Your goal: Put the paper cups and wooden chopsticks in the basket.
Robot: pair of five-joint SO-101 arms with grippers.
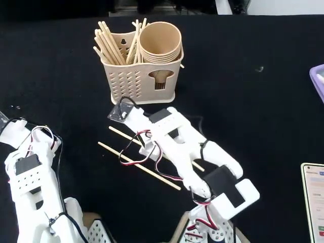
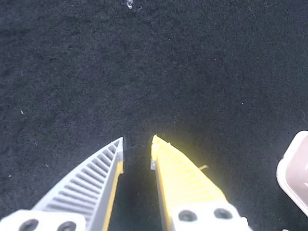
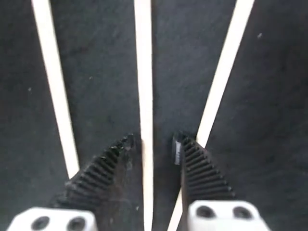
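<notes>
A beige perforated basket [image 1: 135,81] stands at the back of the black table, holding a stack of paper cups [image 1: 160,41] and several wooden chopsticks [image 1: 107,46]. More chopsticks lie loose on the cloth in front of it; the nearest one [image 1: 139,166] runs diagonally. My right arm [image 1: 174,139] hangs over them. In the right wrist view my right gripper [image 3: 154,144] is open, with the middle chopstick [image 3: 143,72] lying between its fingertips and one chopstick [image 3: 53,82] on either side. My left gripper [image 2: 137,144] is slightly open over bare cloth at the near left, holding nothing.
A purple tray corner [image 1: 318,78] pokes in at the right edge, and a tablet [image 1: 314,200] lies at the near right. A pale rounded object [image 2: 294,173] sits beside the left gripper. The left arm's body [image 1: 30,177] occupies the near left corner.
</notes>
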